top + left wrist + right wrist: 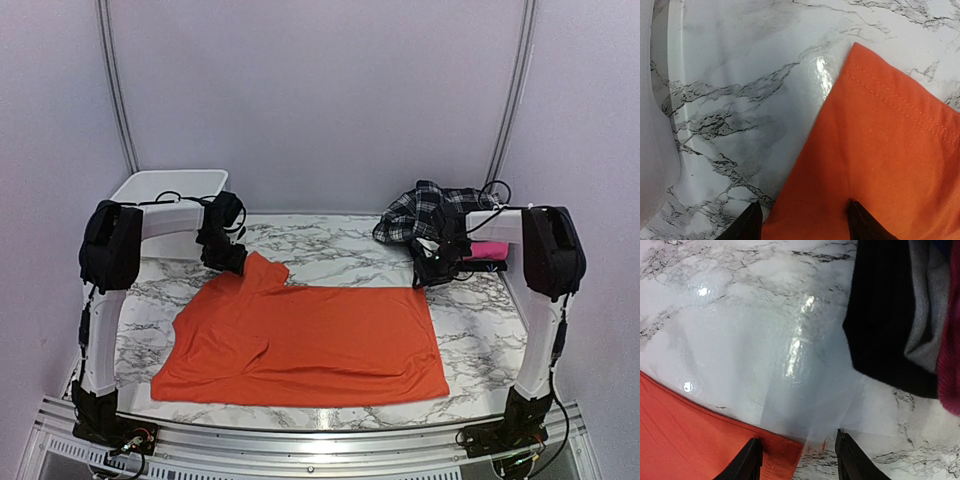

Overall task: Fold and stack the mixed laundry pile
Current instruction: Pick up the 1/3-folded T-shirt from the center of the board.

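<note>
The orange t-shirt [310,340] lies spread flat on the marble table [330,240]. My left gripper [228,256] is down at its far left corner, where the cloth is bunched up. In the left wrist view that gripper [805,226] is open, and the orange t-shirt [880,150] edge runs between its fingertips [751,224]. My right gripper [432,272] is at the shirt's far right corner. It [797,462] is open, straddling the hemmed corner of the orange t-shirt [715,445]. The plaid shirt [425,212] lies crumpled at the back right, behind the right gripper.
A white bin [170,185] stands at the back left, behind the left arm. A folded pink garment [487,250] lies at the right edge beside the right wrist. Dark, grey and pink cloth [890,315] fills the right wrist view's upper right.
</note>
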{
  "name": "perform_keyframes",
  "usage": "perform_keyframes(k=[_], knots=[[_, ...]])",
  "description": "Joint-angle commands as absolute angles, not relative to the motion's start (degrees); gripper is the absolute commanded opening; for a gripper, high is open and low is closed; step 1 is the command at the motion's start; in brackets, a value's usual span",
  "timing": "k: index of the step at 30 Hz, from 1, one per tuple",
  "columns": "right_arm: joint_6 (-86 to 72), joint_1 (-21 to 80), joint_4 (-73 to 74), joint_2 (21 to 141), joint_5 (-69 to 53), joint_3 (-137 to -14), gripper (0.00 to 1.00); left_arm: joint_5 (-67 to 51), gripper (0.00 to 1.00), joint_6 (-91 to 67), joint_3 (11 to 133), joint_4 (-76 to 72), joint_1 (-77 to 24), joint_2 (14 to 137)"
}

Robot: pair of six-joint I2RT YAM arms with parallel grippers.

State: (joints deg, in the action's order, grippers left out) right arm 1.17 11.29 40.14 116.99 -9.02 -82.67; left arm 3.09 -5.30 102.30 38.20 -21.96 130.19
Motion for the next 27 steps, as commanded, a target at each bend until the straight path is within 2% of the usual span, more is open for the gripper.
perform_keyframes(k=[1, 5, 10, 13, 17, 19, 20, 24, 27], knots=[[2.35, 11.62, 40.10, 117.85, -11.95, -80.25, 0.49, 4.10, 0.60, -4.51, 103.60, 41.05, -21.81, 131.56], [2.72, 12.65, 39.20, 116.82, -13.40, -78.02, 0.47, 3.38, 0.56, -4.96, 103.69, 41.05, -21.84, 132.27], [2.94, 13.26, 38.96, 117.51, -13.41, -77.12, 0.37, 2.76, 0.49, -4.93, 104.85, 41.30, -21.82, 133.77], [3.08, 13.25, 39.02, 117.51, -13.05, -77.30, 0.25, 2.40, 0.42, -4.83, 105.28, 41.48, -21.80, 134.15], [3.00, 13.15, 39.42, 117.77, -12.69, -78.41, 0.03, 1.47, 0.34, -4.40, 105.88, 41.61, -21.80, 134.38], [2.92, 13.18, 39.57, 117.73, -12.38, -78.84, 0.00, 1.37, 0.32, -4.23, 106.07, 41.61, -21.81, 133.90], [2.84, 13.10, 39.63, 117.65, -12.19, -79.07, 0.00, 1.68, 0.32, -4.29, 106.20, 41.58, -21.81, 133.53], [2.64, 13.05, 39.66, 117.11, -12.13, -79.12, 0.00, 4.86, 0.50, -4.51, 106.94, 41.58, -21.65, 131.84], [2.56, 13.01, 39.64, 116.87, -12.00, -78.89, 0.00, 6.12, 0.51, -4.33, 108.33, 41.77, -21.06, 131.69]])
